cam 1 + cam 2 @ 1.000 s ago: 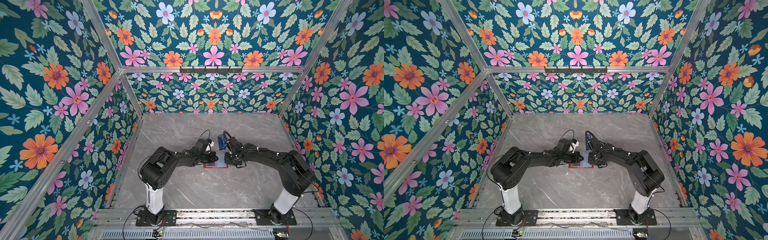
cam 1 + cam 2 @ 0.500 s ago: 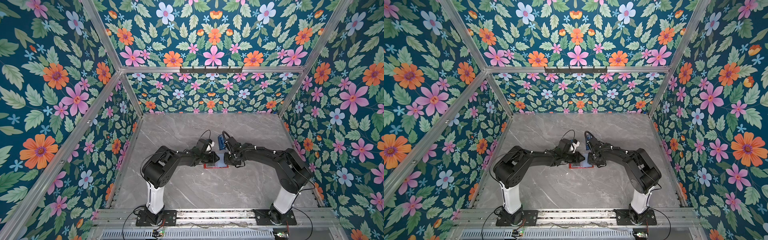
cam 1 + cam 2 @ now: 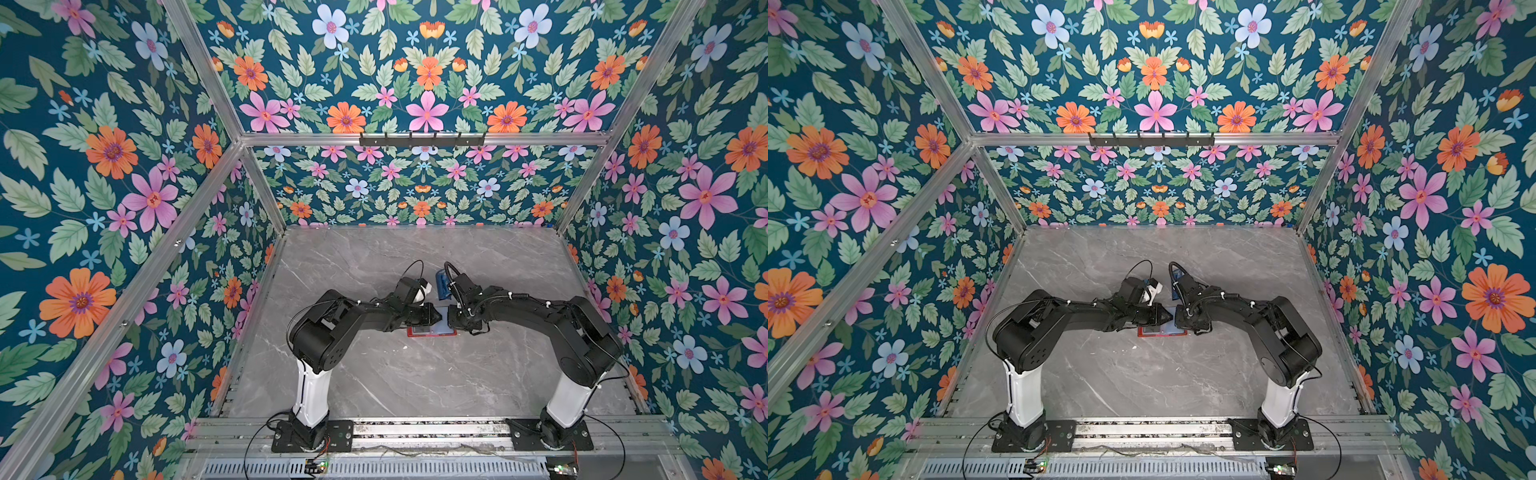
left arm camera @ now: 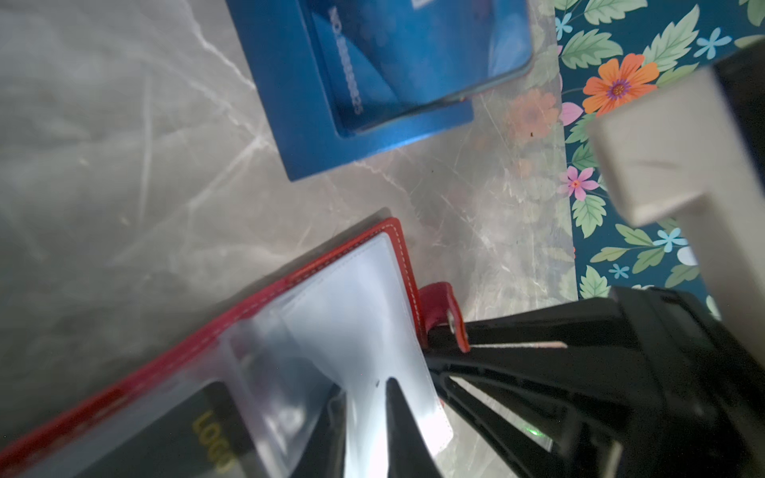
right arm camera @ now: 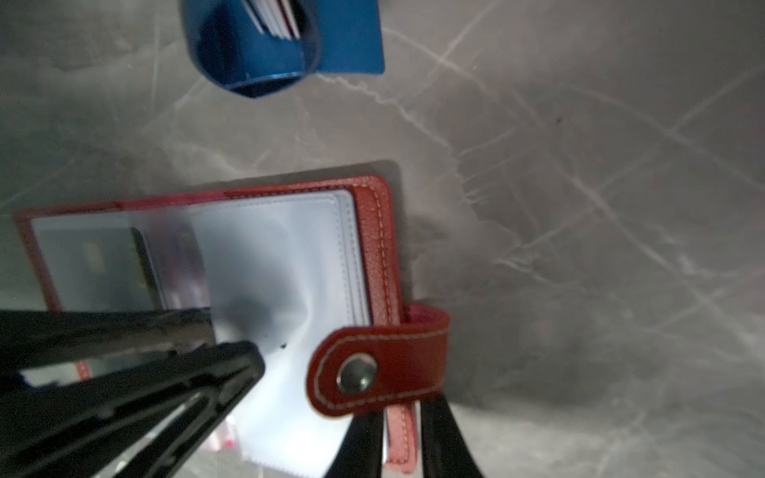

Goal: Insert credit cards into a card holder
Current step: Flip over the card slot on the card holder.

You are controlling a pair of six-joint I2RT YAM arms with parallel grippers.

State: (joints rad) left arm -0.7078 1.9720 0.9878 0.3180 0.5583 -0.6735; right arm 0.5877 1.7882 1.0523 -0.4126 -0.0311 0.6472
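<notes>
- Floral walls (image 3: 124,166) boxed in the grey marble table (image 3: 415,374) I was watching, and both arms met low over its middle.
- I saw the card holder (image 3: 430,331) lying open and flat there, red cover down. Its clear sleeves (image 5: 281,256) faced up, and its snap tab (image 5: 381,368) was curled in over the edge on the right arm's side.
- My right gripper (image 5: 399,426) was part open over that cover edge just beside the tab, with one finger on either side of the red leather.
- My left gripper (image 5: 236,345) sat opposite, with its tips on the sleeves near the middle of the holder.
- In the left wrist view one finger (image 4: 395,414) lay on top of a sleeve with a dark shape beneath it. I could not tell whether it was pinching the plastic or only touching it.
- A dark card (image 4: 198,434) with gold lettering sat inside a sleeve in the half away from the tab.
- Behind the holder and apart from it stood the blue card rack (image 3: 441,284), with credit cards (image 5: 273,16) standing in it.
</notes>
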